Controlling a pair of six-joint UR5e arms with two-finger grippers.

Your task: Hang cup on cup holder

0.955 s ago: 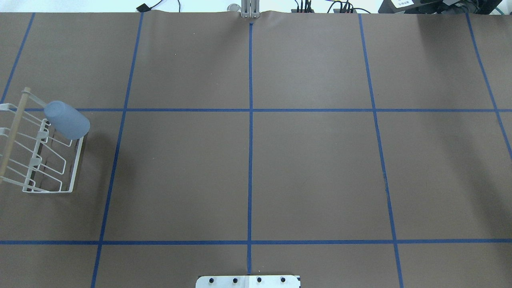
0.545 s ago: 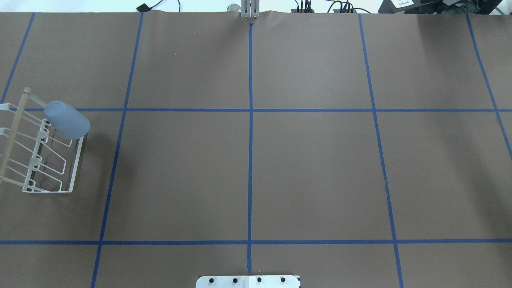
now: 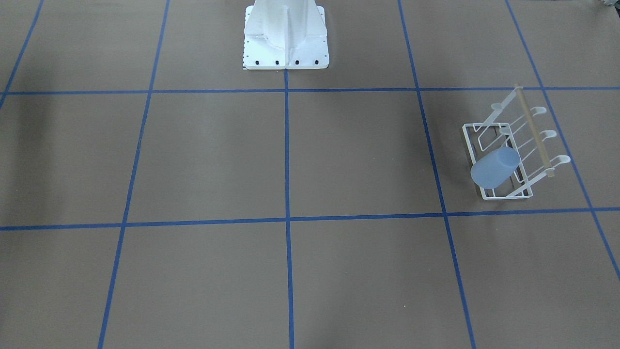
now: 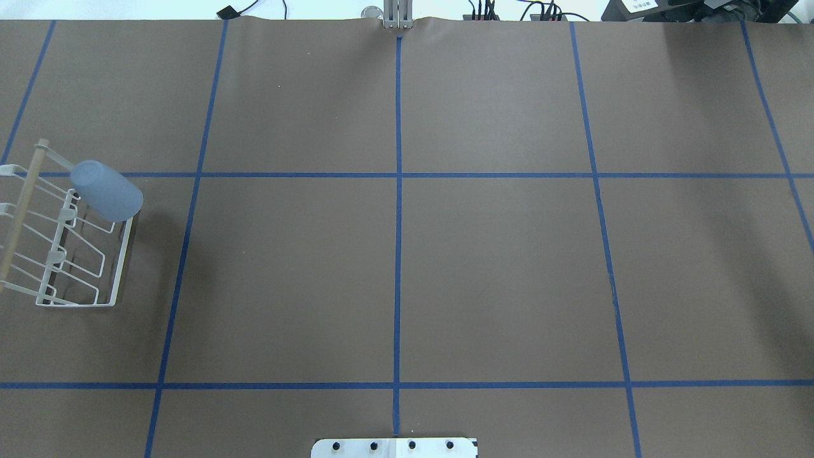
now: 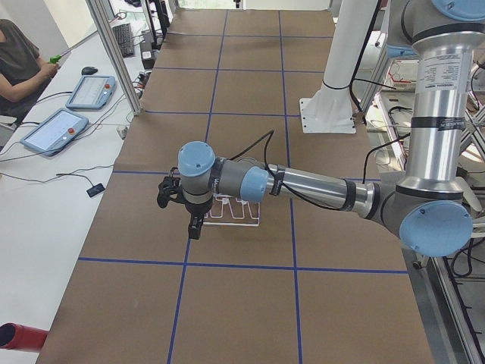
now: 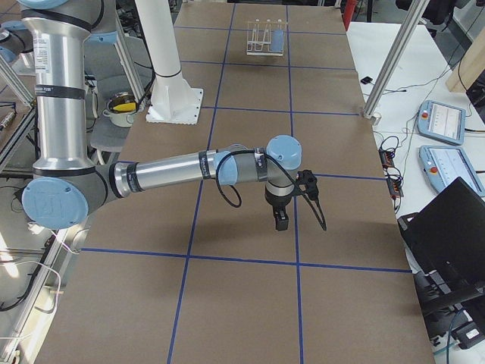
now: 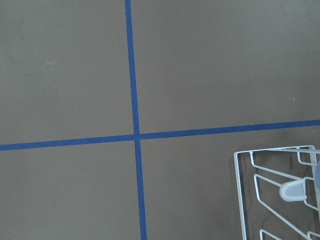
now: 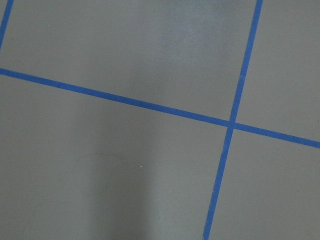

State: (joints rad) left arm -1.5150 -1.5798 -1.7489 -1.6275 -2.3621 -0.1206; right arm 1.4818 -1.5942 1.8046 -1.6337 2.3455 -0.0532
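Observation:
The pale blue cup sits upside down over a slanted prong at the far end of the white wire cup holder, at the table's left edge. Both also show in the front view, cup on holder. The left wrist view shows a corner of the holder. My left gripper hangs above the table beside the holder; I cannot tell whether it is open or shut. My right gripper hangs over bare table far from the cup; I cannot tell its state either.
The table is covered in brown paper with blue tape lines. The white robot base stands at the near middle edge. An operator and tablets are beyond the far table edge; a laptop sits by the right end.

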